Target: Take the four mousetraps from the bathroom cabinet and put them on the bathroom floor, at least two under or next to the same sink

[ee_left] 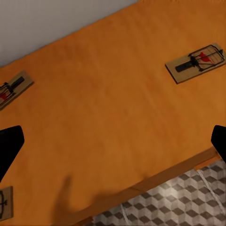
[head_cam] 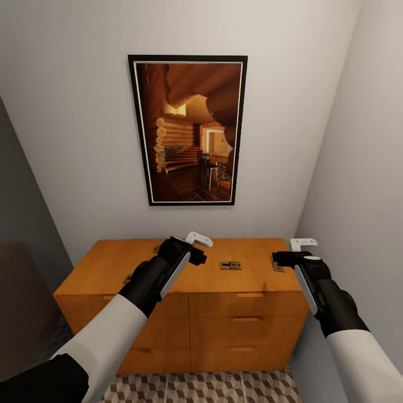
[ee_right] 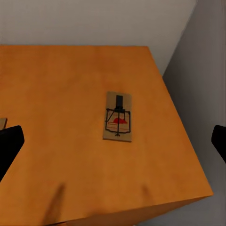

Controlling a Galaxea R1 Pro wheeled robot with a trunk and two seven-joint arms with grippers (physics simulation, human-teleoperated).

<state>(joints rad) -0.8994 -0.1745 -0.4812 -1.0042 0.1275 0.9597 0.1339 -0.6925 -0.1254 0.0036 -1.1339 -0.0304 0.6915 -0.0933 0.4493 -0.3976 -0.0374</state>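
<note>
Both pincers hover with fingers spread wide and empty above the cabinet top. The left pincer looks down on three mousetraps there; the right pincer hangs over one mousetrap near the cabinet's end by the wall

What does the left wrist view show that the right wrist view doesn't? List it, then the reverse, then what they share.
Left wrist: three tan-brown mousetrap boards, cube-patterned floor tiles. Right wrist: one such mousetrap near the orange-brown wooden cabinet's end, grey side wall. Shared: the cabinet's top, pale back wall, wide-apart dark fingertips.
</note>
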